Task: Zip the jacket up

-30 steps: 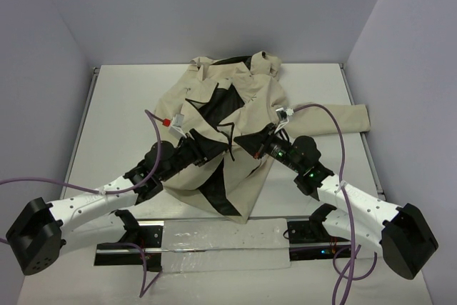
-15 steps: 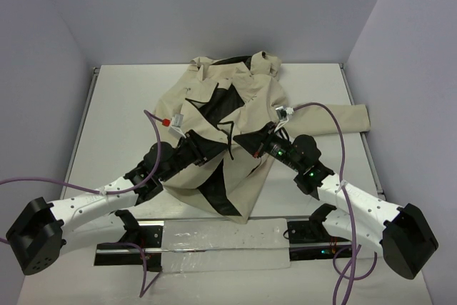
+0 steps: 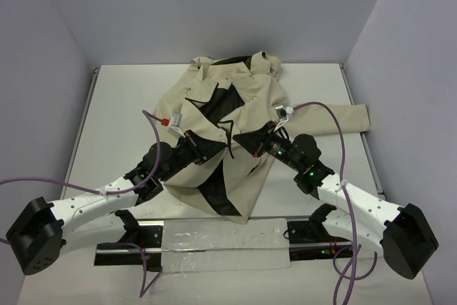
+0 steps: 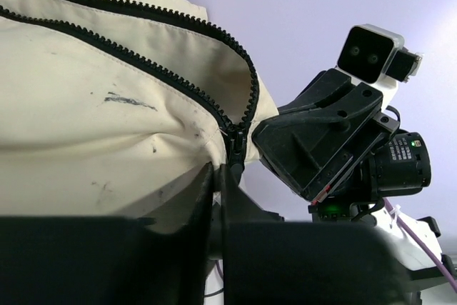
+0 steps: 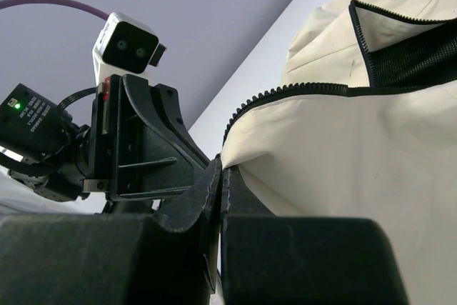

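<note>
The white counter (image 3: 121, 105) carries the jacket (image 3: 250, 98), which lies open from the centre toward 12 o'clock, with one sleeve (image 3: 343, 116) stretched out toward 3 o'clock and black lining (image 3: 221, 105) showing between the front panels. The two arms reach in from 7 and 4 o'clock and meet at the lower front opening. What has changed in the last second is the left tool (image 4: 219, 176): its jaws have drawn in from a wider gap to a narrow pinch at the foot of the zipper (image 4: 178, 83), right under the slider (image 4: 236, 141), so it looks to have just taken hold of the jacket there. The right tool (image 5: 220, 176) stays clamped tight on the cream edge of the opposite panel. With both sides now gripped, the likely next step is seating and pulling the slider, though the teeth above it are still parted.
</note>
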{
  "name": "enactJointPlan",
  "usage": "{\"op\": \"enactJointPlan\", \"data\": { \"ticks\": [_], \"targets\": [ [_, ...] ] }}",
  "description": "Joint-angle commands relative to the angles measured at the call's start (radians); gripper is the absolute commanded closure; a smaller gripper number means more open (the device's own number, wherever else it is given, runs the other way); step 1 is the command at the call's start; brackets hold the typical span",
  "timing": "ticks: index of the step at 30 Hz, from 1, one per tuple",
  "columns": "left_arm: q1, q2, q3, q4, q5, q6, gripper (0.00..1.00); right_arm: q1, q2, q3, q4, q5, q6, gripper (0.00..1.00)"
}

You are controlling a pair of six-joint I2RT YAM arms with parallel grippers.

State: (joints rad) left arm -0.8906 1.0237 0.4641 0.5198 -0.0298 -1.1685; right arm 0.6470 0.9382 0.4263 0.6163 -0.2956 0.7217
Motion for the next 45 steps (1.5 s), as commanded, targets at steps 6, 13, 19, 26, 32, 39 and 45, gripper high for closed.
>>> {"op": "enactJointPlan", "data": {
  "ticks": [6,13,19,26,32,39,45],
  "targets": [
    [-0.005,-0.069,0.008,0.022,-0.027,0.001,1.00,0.014,-0.030,0.016,-0.022,-0.006,-0.034,1.00],
    [-0.005,-0.074,0.036,-0.125,0.023,0.030,1.00,0.013,-0.057,0.030,-0.130,-0.003,-0.050,0.63],
    [-0.005,-0.080,0.082,-0.381,0.135,0.062,1.00,0.013,-0.120,0.169,-0.483,0.033,-0.231,0.40],
    [-0.001,-0.076,0.162,-0.599,0.224,0.104,1.00,0.120,-0.139,0.340,-0.893,0.212,-0.506,0.41],
    [0.007,-0.027,0.271,-0.757,0.244,0.158,1.00,0.489,-0.087,0.418,-1.029,0.624,-0.604,0.42],
    [0.012,-0.016,0.277,-0.755,0.226,0.161,1.00,0.661,-0.029,0.430,-1.060,0.849,-0.389,0.39],
    [0.012,-0.072,0.209,-0.678,0.184,0.122,1.00,0.681,-0.143,0.286,-0.906,0.862,-0.019,0.47]
  ]
}}
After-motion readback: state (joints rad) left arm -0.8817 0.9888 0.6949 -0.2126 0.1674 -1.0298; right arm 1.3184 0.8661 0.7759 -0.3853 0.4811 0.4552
